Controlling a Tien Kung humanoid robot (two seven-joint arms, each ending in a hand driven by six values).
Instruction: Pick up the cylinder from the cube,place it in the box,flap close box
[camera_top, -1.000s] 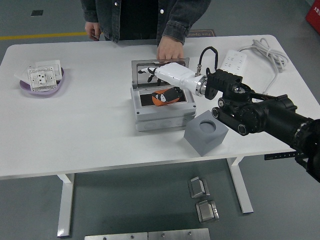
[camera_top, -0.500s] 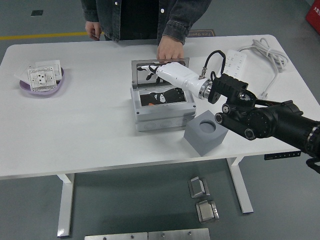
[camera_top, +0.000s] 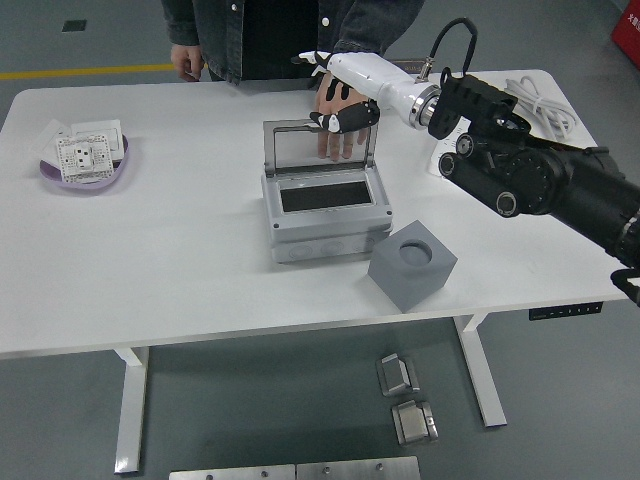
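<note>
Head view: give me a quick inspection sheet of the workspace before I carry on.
Surface: white table, level.
Job's things: grey box, clear lid standing upright; grey cube beside it, its recess holding nothing; cylinder not seen.
Clutter: purple dish with white socket plates, far left.
Grippers: right hand above the lid's top edge, fingers spread; left arm not in view.
Cables: white power strip and cord, far right.
Surroundings: person at far side, one hand flat on the table behind the lid; metal parts on floor.

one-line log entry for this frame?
right hand: raised behind lid, empty | box: open, lid upright | cube: socket empty | cylinder: not visible | person's hand: on table behind box
</note>
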